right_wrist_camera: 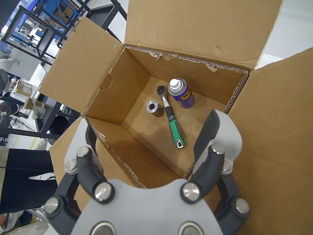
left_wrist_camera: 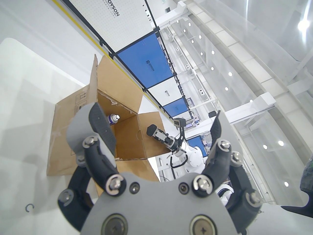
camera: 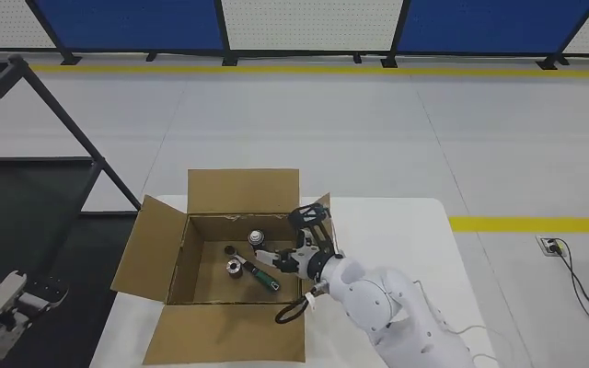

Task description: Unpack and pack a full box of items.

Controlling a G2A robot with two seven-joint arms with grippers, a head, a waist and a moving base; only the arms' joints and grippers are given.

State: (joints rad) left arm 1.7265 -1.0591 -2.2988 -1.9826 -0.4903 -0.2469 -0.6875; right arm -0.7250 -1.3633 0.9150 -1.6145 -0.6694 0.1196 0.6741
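Left gripper [left_wrist_camera: 156, 111] and right gripper [right_wrist_camera: 150, 122] hold jaws apart, empty. The left finger [left_wrist_camera: 101, 123] covers part of the blue spray can [left_wrist_camera: 113, 119] inside the brown cardboard box [left_wrist_camera: 68, 128]

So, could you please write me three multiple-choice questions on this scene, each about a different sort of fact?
1. Where is the spray can?
A. On the table beside the box
B. On the box floor, next to the head of the ratchet
C. On an open flap

2. What colour is the ratchet's handle?
A. Red
B. Yellow
C. Green and black

3. What state is the right hand in?
A. Open, holding nothing
B. Shut on the ratchet
C. Shut on the spray can

Answers:
1 B, since the can stands inside the box beside the ratchet's head.
2 C, since the grip is green with black.
3 A, since its fingers are spread above the box with nothing between them.
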